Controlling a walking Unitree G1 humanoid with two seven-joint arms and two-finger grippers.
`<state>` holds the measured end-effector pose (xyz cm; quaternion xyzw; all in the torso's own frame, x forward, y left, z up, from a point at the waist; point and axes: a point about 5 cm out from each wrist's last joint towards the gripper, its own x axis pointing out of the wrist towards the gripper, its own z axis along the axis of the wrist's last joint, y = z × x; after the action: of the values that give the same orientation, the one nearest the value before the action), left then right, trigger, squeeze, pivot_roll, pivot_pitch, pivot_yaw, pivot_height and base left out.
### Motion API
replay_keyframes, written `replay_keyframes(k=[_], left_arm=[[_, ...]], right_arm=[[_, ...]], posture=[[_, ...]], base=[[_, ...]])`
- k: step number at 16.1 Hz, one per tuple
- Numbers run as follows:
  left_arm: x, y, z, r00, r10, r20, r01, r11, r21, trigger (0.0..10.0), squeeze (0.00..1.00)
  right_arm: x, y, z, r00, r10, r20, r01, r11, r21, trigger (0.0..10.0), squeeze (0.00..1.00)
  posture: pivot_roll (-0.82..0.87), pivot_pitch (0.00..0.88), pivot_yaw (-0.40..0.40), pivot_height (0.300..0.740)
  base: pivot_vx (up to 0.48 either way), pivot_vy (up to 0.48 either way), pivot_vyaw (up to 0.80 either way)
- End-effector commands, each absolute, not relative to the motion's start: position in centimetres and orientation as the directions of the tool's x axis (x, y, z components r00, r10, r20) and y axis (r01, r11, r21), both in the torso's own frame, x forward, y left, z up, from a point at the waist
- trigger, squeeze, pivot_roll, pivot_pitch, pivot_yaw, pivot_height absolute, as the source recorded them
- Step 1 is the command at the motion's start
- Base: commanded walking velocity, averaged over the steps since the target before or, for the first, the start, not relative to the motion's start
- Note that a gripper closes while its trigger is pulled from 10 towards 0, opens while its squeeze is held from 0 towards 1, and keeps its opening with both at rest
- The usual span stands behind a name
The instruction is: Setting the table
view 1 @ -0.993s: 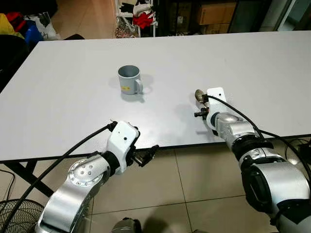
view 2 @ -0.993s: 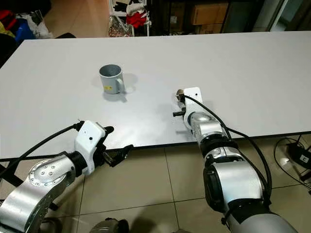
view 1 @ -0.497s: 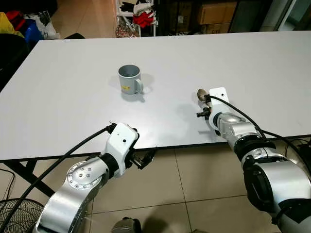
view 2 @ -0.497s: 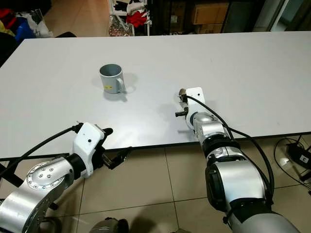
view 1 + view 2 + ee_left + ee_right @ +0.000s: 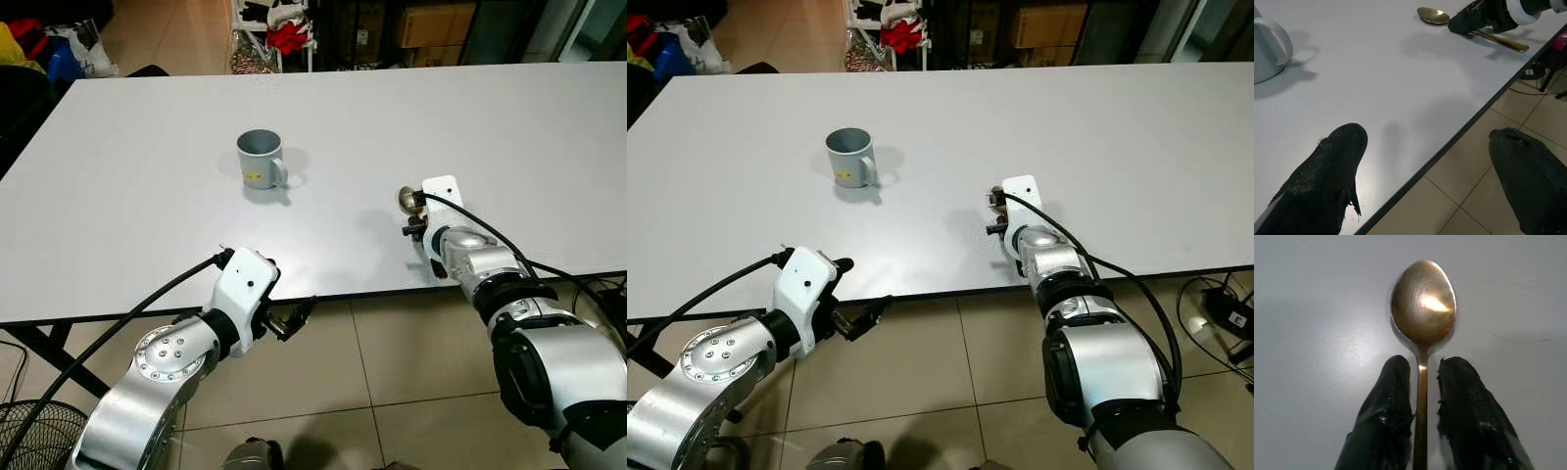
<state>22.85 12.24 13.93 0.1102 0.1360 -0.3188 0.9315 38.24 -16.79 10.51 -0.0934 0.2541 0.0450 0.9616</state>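
A large white table [image 5: 147, 225] seen from above, with a tiled floor [image 5: 392, 362] below its near edge. A grey mug [image 5: 261, 160] stands upright toward the left of the table's middle, its handle turned to the robot's right.

The right gripper [image 5: 1422, 382] rests low on the table near the front edge, well to the right of the mug. Its jaws lie along either side of the thin handle of a brass-coloured spoon [image 5: 1423, 303], very close to it (whether they pinch it or have a sliver of gap is hard to tell). The spoon lies flat on the table, bowl facing up and pointing away from the robot, just past the black fingertips [image 5: 1396, 369].

The left gripper [image 5: 1430, 161] hangs at the table's near edge, jaws spread wide and holding nothing: one finger over the tabletop, the other over the floor.

Beyond the table's far side, boxes and clothing sit in dim clutter [image 5: 289, 29].
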Motion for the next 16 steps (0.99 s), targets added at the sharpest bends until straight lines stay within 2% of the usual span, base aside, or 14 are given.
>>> replay_keyframes(k=[1, 3, 8, 11, 12, 13, 15, 16], left_arm=[[22.8, 12.4, 14.0, 0.765, -0.556, -0.326, 0.616, 0.779, 0.118, 10.0, 0.00], [22.9, 12.4, 14.0, 0.767, -0.554, -0.324, 0.615, 0.780, 0.120, 10.0, 0.00], [23.2, 12.4, 14.2, 0.783, -0.542, -0.306, 0.598, 0.791, 0.129, 10.0, 0.00], [23.8, 12.8, 15.4, 0.835, -0.504, -0.219, 0.538, 0.832, 0.134, 10.0, 0.00], [24.4, 12.9, 16.1, 0.867, -0.473, -0.153, 0.493, 0.861, 0.130, 10.0, 0.00], [24.5, 13.0, 16.3, 0.876, -0.462, -0.137, 0.479, 0.868, 0.131, 10.0, 0.00], [25.0, 13.3, 16.4, 0.910, -0.402, -0.100, 0.412, 0.901, 0.132, 10.0, 0.00], [25.3, 13.5, 16.5, 0.926, -0.366, -0.089, 0.375, 0.917, 0.136, 10.0, 0.00]], right_arm=[[38.2, -17.0, 10.4, 0.857, 0.028, -0.514, -0.134, 0.976, -0.171, 10.0, 0.84], [38.3, -17.2, 10.7, 0.865, 0.024, -0.502, -0.127, 0.977, -0.173, 10.0, 1.00], [38.7, -17.0, 11.3, 0.884, 0.050, -0.464, -0.142, 0.976, -0.164, 10.0, 1.00], [39.5, -17.4, 13.9, 0.944, 0.077, -0.322, -0.112, 0.989, -0.092, 10.0, 1.00], [39.5, -17.4, 15.9, 0.975, 0.116, -0.188, -0.125, 0.992, -0.035, 10.0, 1.00], [39.1, -17.3, 16.5, 0.982, 0.125, -0.141, -0.130, 0.991, -0.026, 10.0, 1.00], [36.0, -16.5, 17.9, 0.987, 0.150, 0.050, -0.148, 0.988, -0.035, 10.0, 1.00], [34.5, -16.3, 17.5, 0.988, 0.126, 0.084, -0.119, 0.989, -0.082, 10.0, 1.00]], posture=[[0.10, 0.069, 0.007, 0.740], [0.10, 0.068, 0.008, 0.740], [0.10, 0.065, 0.010, 0.740], [0.10, 0.056, 0.011, 0.740], [0.10, 0.051, 0.018, 0.740], [0.09, 0.047, 0.024, 0.740], [0.08, 0.047, 0.035, 0.740], [0.08, 0.047, 0.035, 0.740]], base=[[0.000, 0.000, 0.00], [0.000, 0.000, 0.00], [0.000, 0.000, 0.00], [0.000, 0.000, 0.00], [0.000, 0.000, 0.00], [0.000, 0.000, 0.00], [0.000, 0.000, 0.00], [0.000, 0.000, 0.00]])
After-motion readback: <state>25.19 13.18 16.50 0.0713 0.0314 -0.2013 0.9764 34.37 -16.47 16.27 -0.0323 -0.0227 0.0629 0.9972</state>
